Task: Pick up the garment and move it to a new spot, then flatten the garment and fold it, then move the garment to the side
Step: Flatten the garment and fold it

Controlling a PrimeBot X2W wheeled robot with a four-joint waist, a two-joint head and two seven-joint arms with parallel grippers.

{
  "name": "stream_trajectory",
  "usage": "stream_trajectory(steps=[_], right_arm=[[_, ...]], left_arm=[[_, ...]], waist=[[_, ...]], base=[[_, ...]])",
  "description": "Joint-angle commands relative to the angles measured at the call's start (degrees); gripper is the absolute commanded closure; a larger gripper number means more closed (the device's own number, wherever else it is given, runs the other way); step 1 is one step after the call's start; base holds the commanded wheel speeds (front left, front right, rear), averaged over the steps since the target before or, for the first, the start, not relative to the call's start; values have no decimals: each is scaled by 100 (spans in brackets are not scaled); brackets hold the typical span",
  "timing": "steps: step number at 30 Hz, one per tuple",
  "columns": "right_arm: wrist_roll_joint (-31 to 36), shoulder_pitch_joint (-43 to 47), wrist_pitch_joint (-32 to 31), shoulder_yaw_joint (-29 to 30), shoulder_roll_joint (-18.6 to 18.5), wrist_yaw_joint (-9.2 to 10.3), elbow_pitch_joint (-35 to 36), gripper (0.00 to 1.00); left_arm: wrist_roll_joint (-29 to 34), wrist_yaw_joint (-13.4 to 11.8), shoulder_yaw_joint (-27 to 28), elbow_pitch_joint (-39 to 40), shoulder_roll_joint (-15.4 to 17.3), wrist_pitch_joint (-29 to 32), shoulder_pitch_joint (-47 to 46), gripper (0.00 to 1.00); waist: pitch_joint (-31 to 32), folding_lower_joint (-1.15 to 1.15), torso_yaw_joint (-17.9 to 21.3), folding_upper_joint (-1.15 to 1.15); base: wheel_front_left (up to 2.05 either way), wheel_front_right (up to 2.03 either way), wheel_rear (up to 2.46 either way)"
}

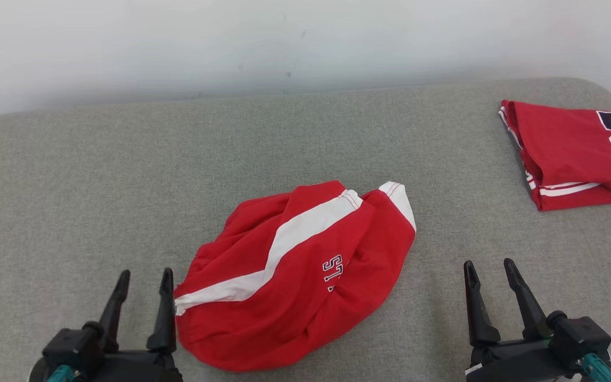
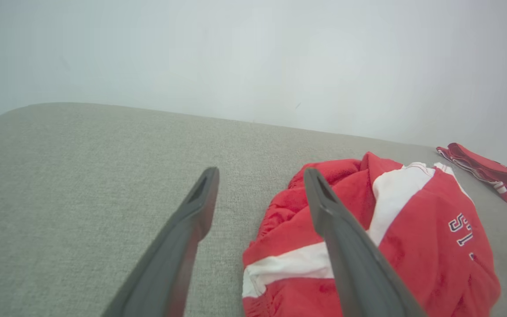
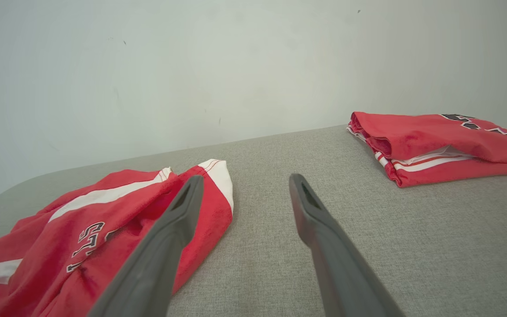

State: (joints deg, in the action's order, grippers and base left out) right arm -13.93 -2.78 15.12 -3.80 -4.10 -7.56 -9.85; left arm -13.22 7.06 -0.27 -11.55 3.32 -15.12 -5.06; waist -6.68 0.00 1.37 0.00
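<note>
A crumpled red garment (image 1: 305, 276) with a white stripe and dark lettering lies in a heap on the grey surface, near its front middle. It also shows in the left wrist view as the red garment (image 2: 412, 246) and in the right wrist view as the red garment (image 3: 104, 229). My left gripper (image 1: 143, 276) stands open just left of the heap's near-left edge, its right finger close beside the cloth. My right gripper (image 1: 488, 265) is open over bare surface, well right of the heap. Neither holds anything.
A second red garment (image 1: 576, 154), folded, with dark numbers, rests at the far right of the grey padded surface (image 1: 98, 185); it also shows as the folded garment (image 3: 438, 145). A pale wall (image 1: 284, 42) rises behind the surface's far edge.
</note>
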Motion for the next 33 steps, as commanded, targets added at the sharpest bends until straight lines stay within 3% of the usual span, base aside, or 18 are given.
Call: stream_trajectory(steps=[1,15,25,33], right_arm=[[29,64,0,13,-7,18,7,0],[89,321,-1,-10,-94,18,57,0],[97,394,0,-50,-122,18,-11,0],[40,-240,0,-372,-470,18,-428,0]], left_arm=[[102,10,93,134,-13,-1,93,0],[628,28,616,752,5,0,522,0],[730,27,590,784,-24,-1,815,0],[735,6,423,767,-37,0,615,0]], waist=[[45,0,-24,0],[384,0,-122,0],[478,0,-215,0],[340,0,-422,0]], base=[[0,0,0],[0,0,0],[0,0,0],[0,0,0]])
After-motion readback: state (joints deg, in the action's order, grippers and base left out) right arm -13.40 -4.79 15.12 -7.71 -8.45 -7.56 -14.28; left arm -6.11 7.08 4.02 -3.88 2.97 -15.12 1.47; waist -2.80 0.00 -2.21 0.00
